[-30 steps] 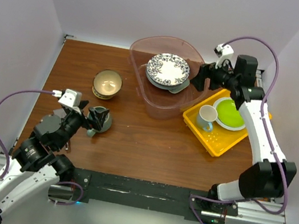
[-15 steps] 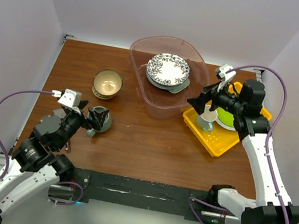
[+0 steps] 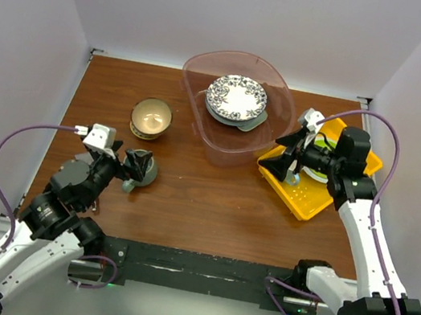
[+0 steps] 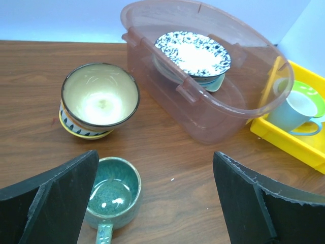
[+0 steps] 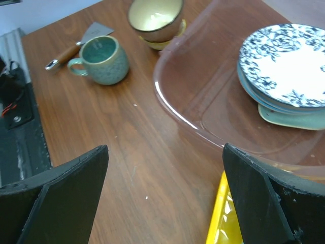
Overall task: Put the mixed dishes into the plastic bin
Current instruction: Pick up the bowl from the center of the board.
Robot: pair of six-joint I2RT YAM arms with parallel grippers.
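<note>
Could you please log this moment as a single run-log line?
left gripper open above teal mug | right gripper open beside bin | plates in bin | bowl, teal mug on table

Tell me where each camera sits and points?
Top: fixed above and behind, looking down on the table; left arm and right arm show.
Left wrist: on the left arm, facing forward at teal mug, bowl, bin; left hand shows.
Right wrist: on the right arm, facing leftward across the bin; right hand shows.
Shared: both wrist views catch teal mug, bowl, bin.
</note>
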